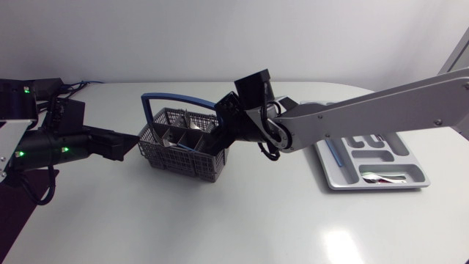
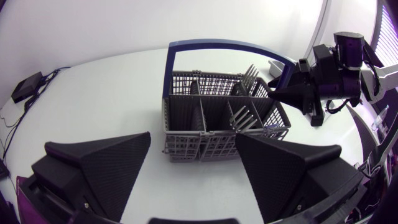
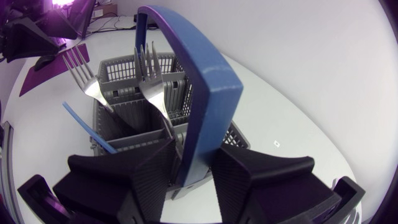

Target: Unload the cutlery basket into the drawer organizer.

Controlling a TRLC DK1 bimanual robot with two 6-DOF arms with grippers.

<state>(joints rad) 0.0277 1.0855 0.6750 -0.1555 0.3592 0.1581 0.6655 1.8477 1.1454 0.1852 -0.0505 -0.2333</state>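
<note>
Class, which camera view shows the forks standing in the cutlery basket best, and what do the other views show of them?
The right wrist view: two forks stand close up in the basket, tines upward. The left wrist view shows just their heads, one at its far side and one in the near row. The head view shows just small grey shapes inside it.

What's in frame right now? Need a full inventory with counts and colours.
cutlery basket: 1, grey with blue handle, on the table between both hands
forks: 2 seen, silver, tines up in the basket
thin blue piece: 1, blue, leaning in the basket, type unclear
drawer organizer: 1, light grey, on the table under the right arm
blue utensil: 1, blue, in the organizer compartment nearest the basket
silver utensil: 1 seen, silver, in the organizer's long front compartment, type unclear
table: 1, white
left hand: 1, black, open, facing the basket's end
right hand: 1, black, at the foot of the basket's handle
</note>
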